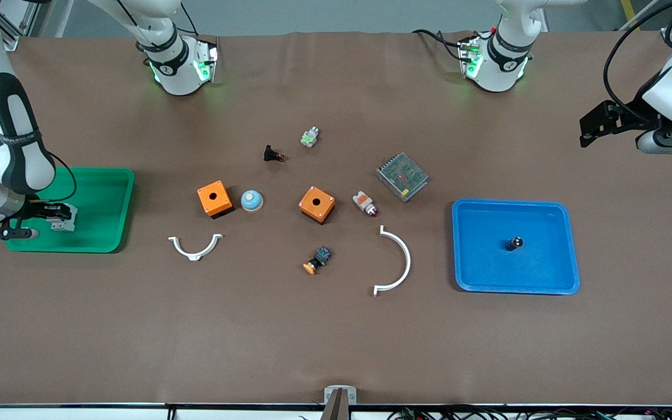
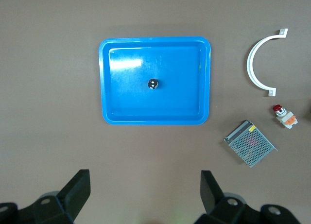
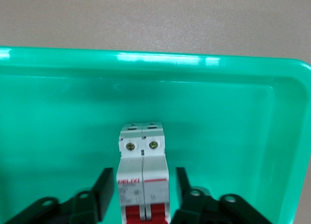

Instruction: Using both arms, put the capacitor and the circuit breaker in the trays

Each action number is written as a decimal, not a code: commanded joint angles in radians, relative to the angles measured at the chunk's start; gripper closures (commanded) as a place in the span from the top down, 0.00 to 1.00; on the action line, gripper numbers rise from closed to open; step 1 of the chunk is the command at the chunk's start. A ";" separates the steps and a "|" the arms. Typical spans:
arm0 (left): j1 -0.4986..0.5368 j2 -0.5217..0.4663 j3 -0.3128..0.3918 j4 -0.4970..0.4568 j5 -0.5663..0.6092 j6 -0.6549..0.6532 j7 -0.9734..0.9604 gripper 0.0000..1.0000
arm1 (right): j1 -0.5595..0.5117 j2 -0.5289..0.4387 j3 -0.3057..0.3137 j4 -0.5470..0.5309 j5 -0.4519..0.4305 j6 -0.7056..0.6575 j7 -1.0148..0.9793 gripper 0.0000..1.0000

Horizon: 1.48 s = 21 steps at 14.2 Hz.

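The capacitor stands in the blue tray, which sits toward the left arm's end of the desk. The left gripper is raised over bare desk near that end, its jaws spread wide and empty, waiting.

The circuit breaker is in the green tray at the right arm's end of the desk. The right gripper is low over it, jaws set on either side with small gaps showing, so it looks released rather than clamped.

The risk now is the retreat: if a finger drags against the breaker while lifting, the block could tip or be pulled toward the tray's wall.
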 commanded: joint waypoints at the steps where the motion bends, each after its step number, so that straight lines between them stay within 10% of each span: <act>1: 0.012 -0.008 -0.004 0.005 0.000 -0.007 0.022 1.00 | 0.028 -0.147 0.016 0.002 -0.014 -0.136 0.041 1.00; 10: 0.012 0.000 -0.004 0.020 0.000 -0.007 0.019 1.00 | 0.332 -0.497 0.019 0.026 -0.014 -0.519 0.468 1.00; 21: 0.011 0.000 -0.006 0.020 0.000 -0.007 0.018 1.00 | 0.378 -0.488 0.018 0.500 -0.019 -0.854 0.468 1.00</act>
